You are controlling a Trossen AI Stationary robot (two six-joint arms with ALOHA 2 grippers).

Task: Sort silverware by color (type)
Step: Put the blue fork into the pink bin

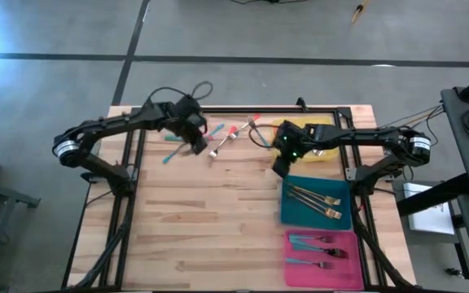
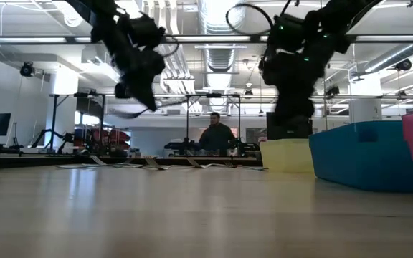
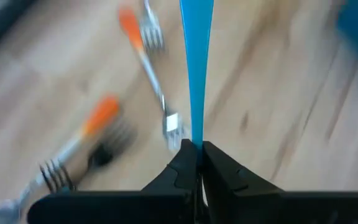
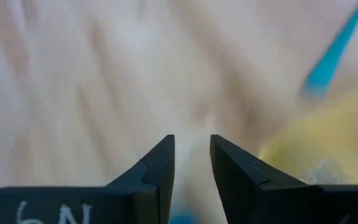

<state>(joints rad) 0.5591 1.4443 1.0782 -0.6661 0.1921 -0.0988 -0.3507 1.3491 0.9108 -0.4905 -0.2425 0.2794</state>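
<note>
My left gripper [image 1: 195,146] hangs above the far-left part of the table, shut on a teal-blue-handled utensil [image 3: 196,74]. The low view shows that gripper [image 2: 148,100] well above the wood. Below it lie two red-orange-handled forks [image 3: 143,37] [image 3: 82,140]. More teal utensils [image 1: 216,130] and a red-handled fork [image 1: 233,131] lie flat along the far edge. My right gripper [image 4: 191,146] is open and touches nothing; it hovers over bare wood by the yellow tray [image 1: 308,130]. A teal handle [image 4: 331,56] lies beyond it. My left gripper pinches the teal-blue utensil between its two fingertips [image 3: 182,163], at the narrow end of the handle [image 3: 197,134]. The fingers point down from above. The handle sticks out level from the tips, lifted clear of the table. The utensil's head is hidden behind the fingers.
Three trays stand along the right side: the yellow one at the far edge, a teal tray [image 1: 291,213] with gold-toned forks [image 1: 316,199], and a pink tray [image 1: 295,264] with teal-handled pieces [image 1: 312,241]. Bare wood fills the middle and near-left [image 1: 194,228]. A person [image 2: 216,132] is in the room beyond.
</note>
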